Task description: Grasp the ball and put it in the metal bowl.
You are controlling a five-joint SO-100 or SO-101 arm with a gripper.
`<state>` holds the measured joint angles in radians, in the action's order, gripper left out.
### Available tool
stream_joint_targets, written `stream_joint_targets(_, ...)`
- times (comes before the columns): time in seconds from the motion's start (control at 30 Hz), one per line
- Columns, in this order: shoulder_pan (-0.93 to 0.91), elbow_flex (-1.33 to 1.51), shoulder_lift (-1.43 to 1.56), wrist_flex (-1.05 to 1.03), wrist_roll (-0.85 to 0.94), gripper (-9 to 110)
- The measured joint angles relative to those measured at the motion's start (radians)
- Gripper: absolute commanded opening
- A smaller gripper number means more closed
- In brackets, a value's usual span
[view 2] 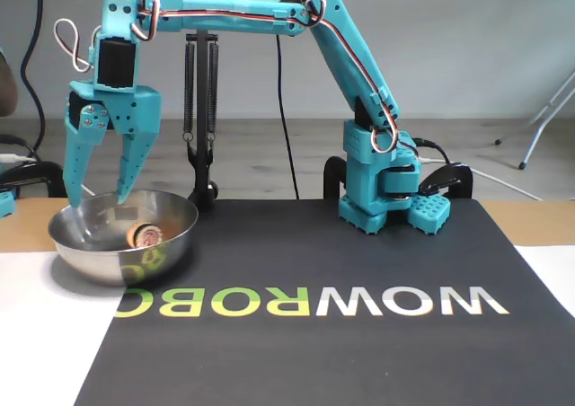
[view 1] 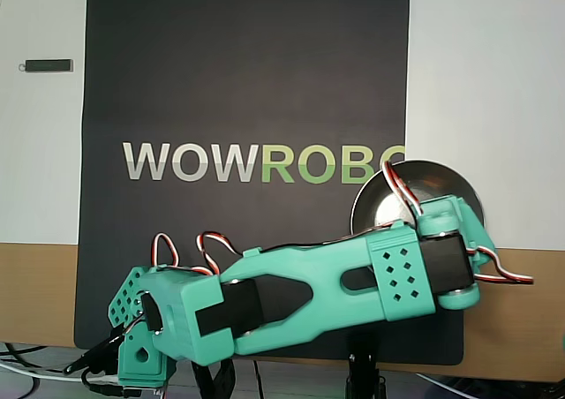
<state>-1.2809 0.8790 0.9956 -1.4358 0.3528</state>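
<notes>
Metal bowl (view 1: 441,180) largely behind arm (view 1: 309,289), seemingly.

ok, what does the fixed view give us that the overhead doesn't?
Fixed view only: the ball lying inside the bowl, and the gripper open above it, fingers spread and empty. It also shows the arm's base on the mat.

Overhead view only: a small dark stick-shaped thing on the white surface at upper left. There the arm covers much of the bowl, so ball and fingers are hidden.

Both: the bowl at the mat's edge, the teal arm reaching over it, and the WOWROBO lettering.
</notes>
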Motion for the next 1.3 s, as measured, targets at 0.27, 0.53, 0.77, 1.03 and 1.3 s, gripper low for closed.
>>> stream_joint_targets(0.27,0.0,0.0,0.0,0.0,0.0,60)
stream_joint_targets(0.53,0.0,0.0,0.0,0.0,0.002,23)
stream_joint_targets(0.77,0.0,0.0,0.0,-0.002,0.066,9)
stream_joint_targets(1.03,0.0,0.0,0.0,-0.002,0.066,9)
stream_joint_targets(1.3,0.0,0.0,0.0,-0.058,0.066,9)
